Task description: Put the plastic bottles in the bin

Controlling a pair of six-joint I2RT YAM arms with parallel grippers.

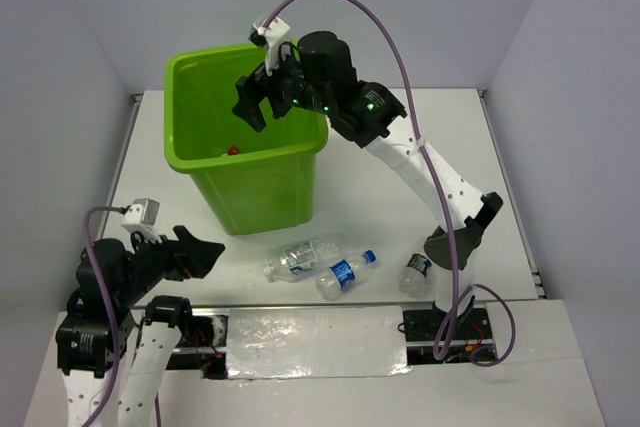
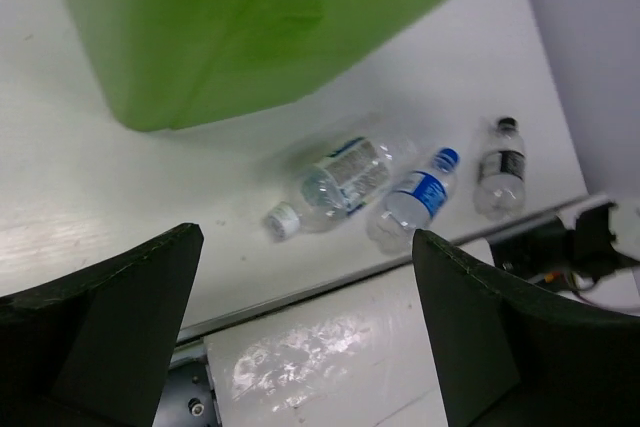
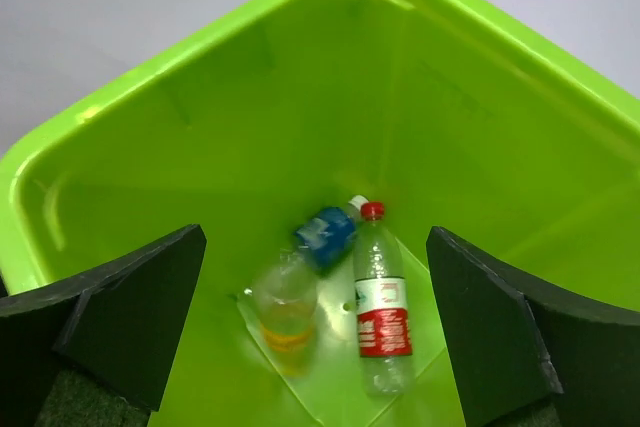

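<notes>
White tabletop (image 1: 380, 197) holds it all. Over the lime-green bin (image 1: 250, 162) the right claw (image 1: 262, 105) hangs spread and empty; directly below it, on the bin's floor, lie a red-labelled bottle (image 3: 383, 309), a blue-labelled bottle (image 3: 326, 237) and a bottle with yellowish liquid (image 3: 285, 315). The left claw (image 1: 203, 250) gapes wide, gripping nothing; ahead of it lie a white-capped bottle (image 2: 335, 182), a blue-capped bottle (image 2: 415, 197) and a black-capped bottle (image 2: 500, 162), on the tabletop near the bin

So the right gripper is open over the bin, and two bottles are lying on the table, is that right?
Not quite. Three bottles lie on the table, not two: a white-capped bottle, a blue-capped bottle and a black-capped bottle, clear in the top external view. The right gripper is open over the bin.
</notes>
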